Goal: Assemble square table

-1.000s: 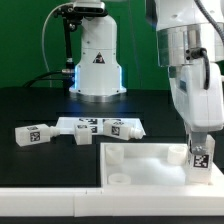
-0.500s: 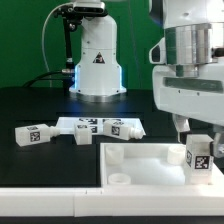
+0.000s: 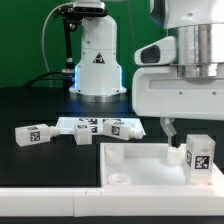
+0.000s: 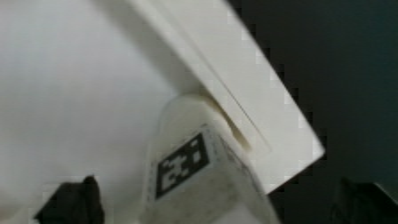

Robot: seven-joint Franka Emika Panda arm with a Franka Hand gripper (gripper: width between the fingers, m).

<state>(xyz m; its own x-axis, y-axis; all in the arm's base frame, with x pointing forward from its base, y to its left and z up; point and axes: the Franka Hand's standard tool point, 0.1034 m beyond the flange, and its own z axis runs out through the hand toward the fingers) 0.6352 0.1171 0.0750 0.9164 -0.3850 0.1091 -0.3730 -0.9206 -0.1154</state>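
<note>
The square table's white top (image 3: 140, 160) lies at the front, rim up, with a round socket (image 3: 119, 180) at its near corner. One tagged white leg (image 3: 200, 155) stands upright in the top's near corner on the exterior view's right. My gripper (image 3: 195, 133) hangs just above that leg, open, its jaws to either side and apart from it; one dark finger (image 3: 169, 131) shows beside it. The wrist view looks down on the leg (image 4: 192, 165) and the top's rim (image 4: 222, 75), with the gripper (image 4: 214, 205) open around the leg. Three more legs (image 3: 33, 135) (image 3: 88, 133) (image 3: 122, 130) lie loose on the black table.
The marker board (image 3: 72, 122) lies behind the loose legs. The arm's white base (image 3: 97, 60) stands at the back. A long white rail (image 3: 50, 205) runs along the front edge.
The gripper has opened and let go of the leg. The leg stays upright in the top's corner.
</note>
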